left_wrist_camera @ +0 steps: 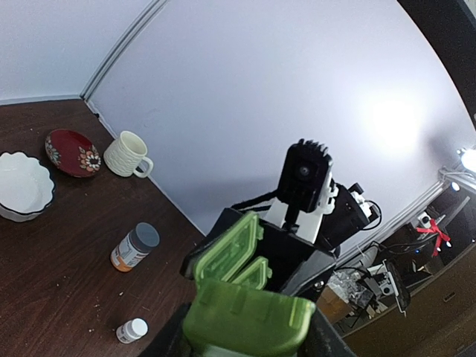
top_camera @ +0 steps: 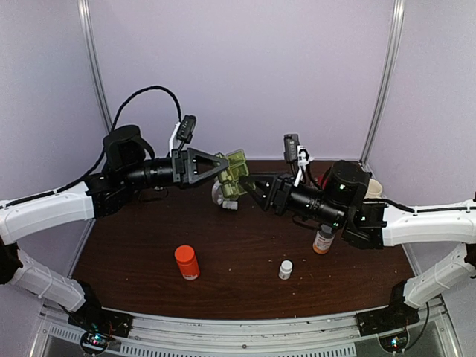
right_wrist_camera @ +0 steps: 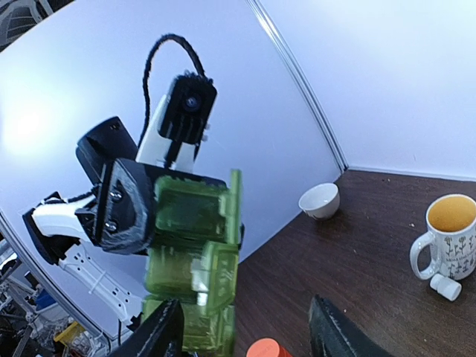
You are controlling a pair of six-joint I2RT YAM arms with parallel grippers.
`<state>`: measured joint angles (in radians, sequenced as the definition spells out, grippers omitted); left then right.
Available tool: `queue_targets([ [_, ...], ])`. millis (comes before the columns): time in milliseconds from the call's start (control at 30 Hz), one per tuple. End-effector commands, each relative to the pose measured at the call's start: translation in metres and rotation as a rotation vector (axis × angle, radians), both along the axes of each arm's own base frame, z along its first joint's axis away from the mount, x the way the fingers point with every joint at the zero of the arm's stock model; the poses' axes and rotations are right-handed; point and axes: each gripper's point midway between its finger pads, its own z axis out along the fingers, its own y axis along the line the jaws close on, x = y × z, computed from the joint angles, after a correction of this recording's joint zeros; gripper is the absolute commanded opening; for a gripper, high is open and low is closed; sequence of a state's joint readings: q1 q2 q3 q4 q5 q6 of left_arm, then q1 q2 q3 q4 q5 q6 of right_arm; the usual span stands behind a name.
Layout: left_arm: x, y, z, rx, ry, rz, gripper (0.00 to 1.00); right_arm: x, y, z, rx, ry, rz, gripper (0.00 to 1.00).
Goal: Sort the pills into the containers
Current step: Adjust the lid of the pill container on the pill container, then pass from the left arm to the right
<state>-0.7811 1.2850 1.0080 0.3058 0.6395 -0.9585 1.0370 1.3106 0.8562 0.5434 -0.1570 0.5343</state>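
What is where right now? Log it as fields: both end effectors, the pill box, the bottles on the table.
left end effector: shut on pill box, held above the table
right end effector: open, close beside the pill box
pill box: green, some lid flaps raised
on table: orange bottle, small white bottle, grey-capped bottle

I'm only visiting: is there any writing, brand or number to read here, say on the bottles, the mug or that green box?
No text is readable in any view.
Grey-capped bottle: label too small and blurred to read.
Small white bottle: any print too small to read.
Patterned mug: dark markings, no letters to make out.
Green pill box: no lettering visible.
Orange bottle: no label shows.
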Motion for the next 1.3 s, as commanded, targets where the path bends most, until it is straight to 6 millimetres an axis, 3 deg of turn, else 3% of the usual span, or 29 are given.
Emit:
queue_targets([
  [0, 0.000, 0.007, 0.028, -0.085, -0.052, 0.040, 0.30, -0.005, -0.004, 0.050, 0.162, -0.089, -0.002, 0.59],
  [167, 0.003, 0.010, 0.036, -0.125, -0.052, 0.063, 0.30, 0.008, -0.001, 0.062, 0.164, -0.088, -0.091, 0.56],
  [400, 0.001, 0.010, 0.047, -0.164, -0.060, 0.050, 0.31, 0.023, 0.003, 0.068, 0.186, -0.074, -0.183, 0.68],
  [567, -0.004, 0.010, 0.053, -0.182, -0.063, 0.030, 0.31, 0.034, 0.008, 0.071, 0.186, -0.051, -0.225, 0.70],
  [733, -0.008, 0.012, 0.057, -0.194, -0.065, 0.018, 0.31, 0.049, 0.000, 0.066, 0.229, 0.007, -0.309, 0.62],
  [1000, -0.008, 0.011, 0.056, -0.194, -0.065, 0.012, 0.31, 0.030, 0.011, 0.080, 0.281, -0.052, -0.176, 0.45],
  [1267, -0.010, 0.011, 0.060, -0.213, -0.069, 0.000, 0.31, 0.027, 0.016, 0.072, 0.262, -0.042, -0.140, 0.37],
])
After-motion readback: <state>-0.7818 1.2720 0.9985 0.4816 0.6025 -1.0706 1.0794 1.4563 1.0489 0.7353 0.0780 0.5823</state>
